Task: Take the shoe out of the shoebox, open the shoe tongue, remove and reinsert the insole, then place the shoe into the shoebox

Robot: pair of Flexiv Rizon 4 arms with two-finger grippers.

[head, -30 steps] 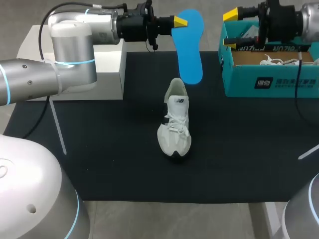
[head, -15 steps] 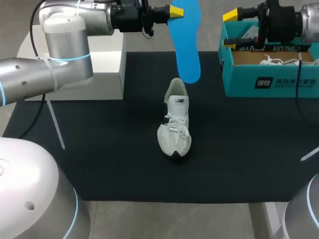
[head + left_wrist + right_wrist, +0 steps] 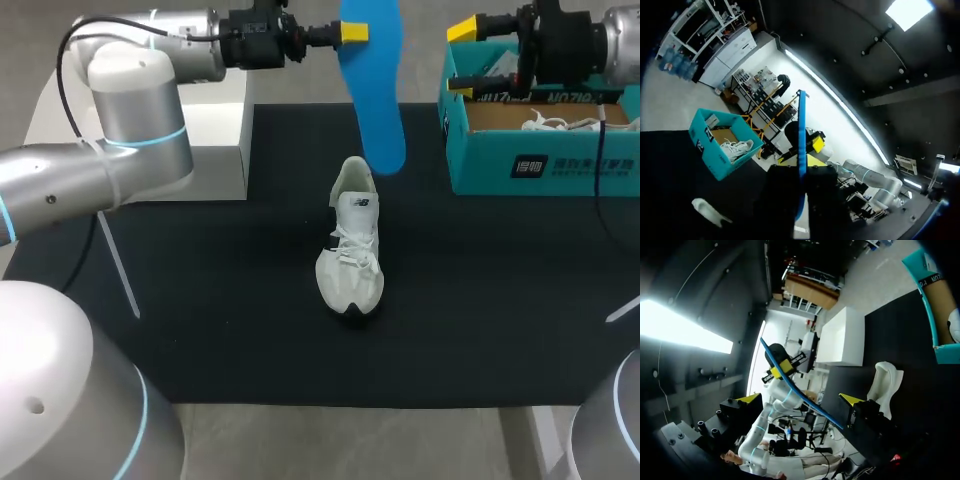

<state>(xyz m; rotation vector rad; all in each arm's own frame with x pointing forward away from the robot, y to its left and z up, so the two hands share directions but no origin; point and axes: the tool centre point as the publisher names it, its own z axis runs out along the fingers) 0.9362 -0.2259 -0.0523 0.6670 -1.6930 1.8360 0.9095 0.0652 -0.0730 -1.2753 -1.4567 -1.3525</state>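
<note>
A robotics laboratory is suggested by the black-matted bench [image 3: 200,330], over which a silver, blue-ringed left robot arm [image 3: 135,120] and a matching right robot arm [image 3: 618,40] are extended, with a plain white block [image 3: 215,130] placed alongside.

- Head view is bright and evenly lit from overhead, nothing harsh.
- The black mat [image 3: 200,300] soaks up the light, so the white shoe [image 3: 350,262] throws hardly any shadow you can pick out.
- Soft shiny highlights run along the silver shell of the left arm [image 3: 140,110].
- Left wrist view is dim. Everything close up is a black silhouette, only the blue insole [image 3: 801,130] catches light, and a ceiling panel [image 3: 910,11] glares far off.
- Right wrist view is dark too, with a ceiling strip [image 3: 685,322] flaring pure white. The yellow tips of the right gripper [image 3: 800,398] show up fine.
</note>
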